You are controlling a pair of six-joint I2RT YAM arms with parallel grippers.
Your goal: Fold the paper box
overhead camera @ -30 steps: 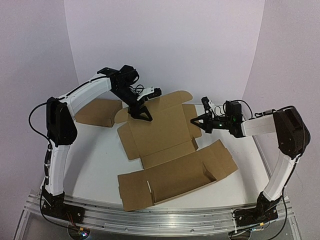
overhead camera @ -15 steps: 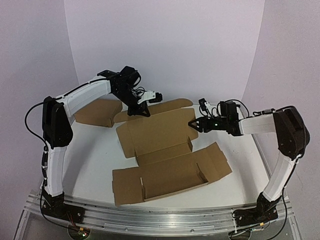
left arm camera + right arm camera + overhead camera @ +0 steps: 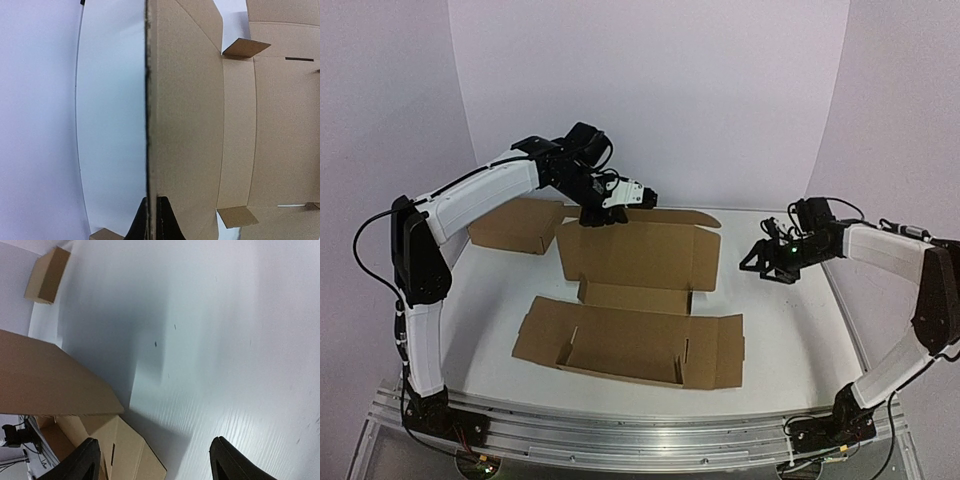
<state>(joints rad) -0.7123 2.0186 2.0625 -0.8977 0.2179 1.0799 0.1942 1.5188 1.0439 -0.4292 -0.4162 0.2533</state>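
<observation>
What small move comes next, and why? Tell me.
Probably swing the left end effector toward the near side, folding the lid panel it pinches at the far edge over the paper box; the right end effector is open, clear of the cardboard.

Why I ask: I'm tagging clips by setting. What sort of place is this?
Likely a robotics lab bench: left arm and right arm mounted on a metal rail, a plain white backdrop, and the paper box as test prop.
</observation>
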